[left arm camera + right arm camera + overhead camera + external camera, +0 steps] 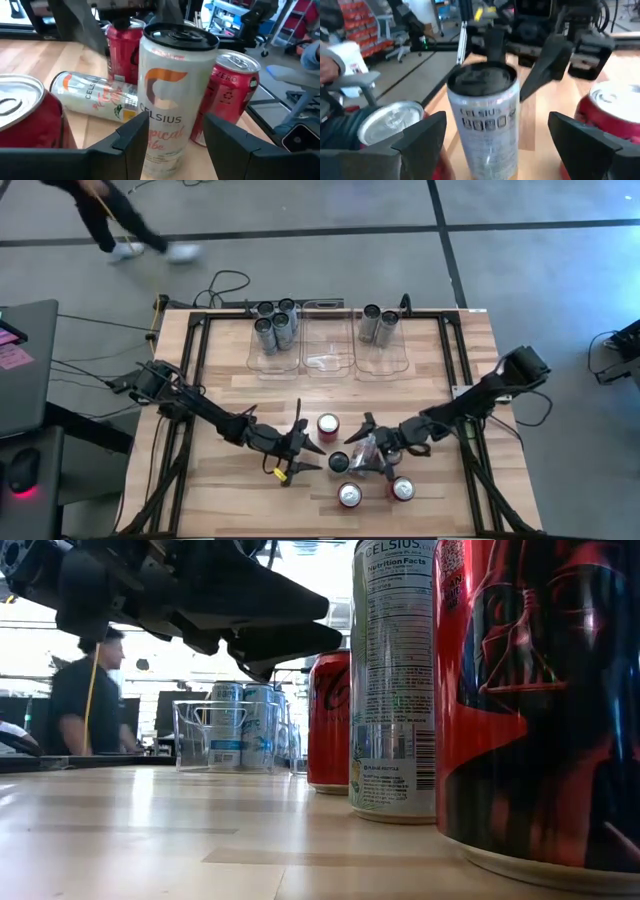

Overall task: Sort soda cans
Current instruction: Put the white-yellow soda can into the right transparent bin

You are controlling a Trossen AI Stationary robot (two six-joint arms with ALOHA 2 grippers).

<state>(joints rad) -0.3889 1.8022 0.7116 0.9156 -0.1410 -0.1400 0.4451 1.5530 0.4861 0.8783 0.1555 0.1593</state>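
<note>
Grippers are both open around one upright silver can (339,462) — left gripper (306,448) and right gripper (362,448) gripping nothing — red cans (328,425) nearby.

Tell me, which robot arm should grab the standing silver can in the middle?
Probably the right. The left gripper is open with the upright Celsius can just in front of its fingertips. The right gripper is open too, facing it, and its fingers sit wider apart.
</note>
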